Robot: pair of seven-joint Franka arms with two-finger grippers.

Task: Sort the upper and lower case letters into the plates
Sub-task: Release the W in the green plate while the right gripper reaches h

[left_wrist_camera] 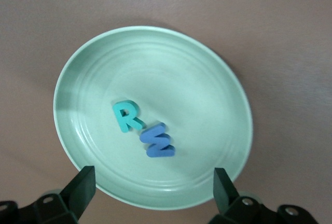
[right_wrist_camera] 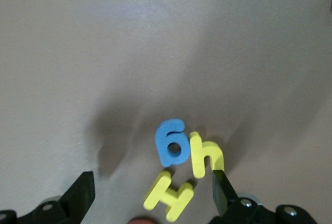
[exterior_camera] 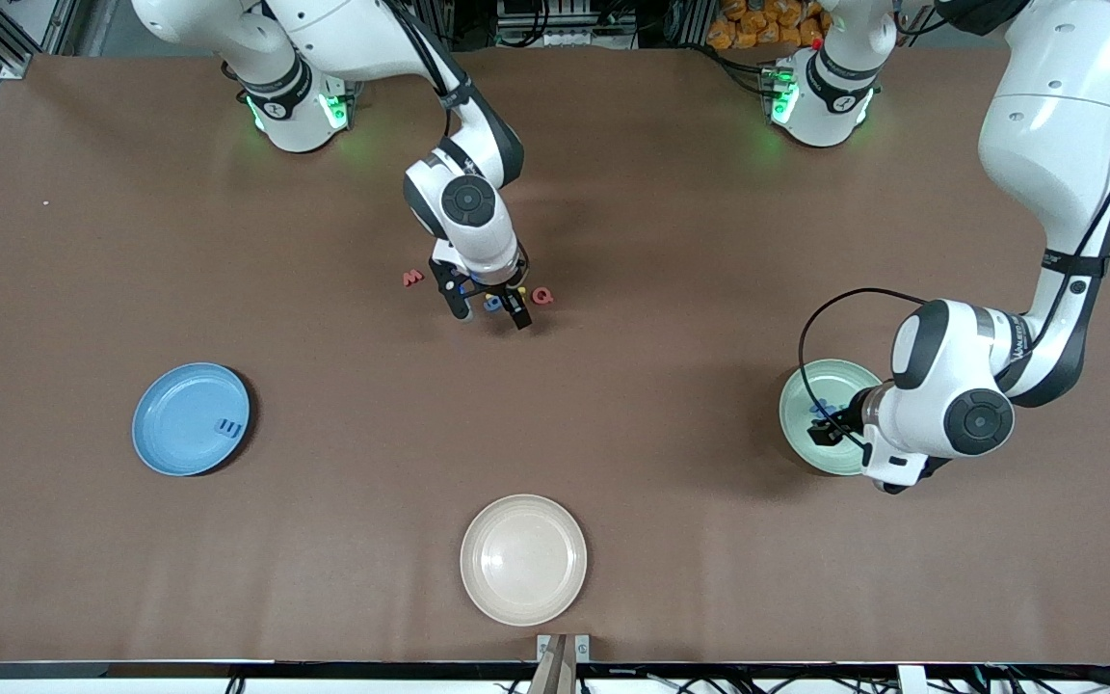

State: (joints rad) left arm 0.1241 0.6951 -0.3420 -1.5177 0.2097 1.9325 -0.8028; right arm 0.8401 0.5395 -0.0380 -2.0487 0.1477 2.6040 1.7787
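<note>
While the left claw hangs spread over the mint plate holding a teal R and blue piece, the right claw — spread too — hovers over blue and yellow letters mid-surface; light, thin foam, probably best pinched across its edges.

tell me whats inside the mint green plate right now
Two letters lie in the mint green plate: a teal R and a blue letter, touching. The open left gripper is over the plate; in the front view the arm covers part of it.
</note>
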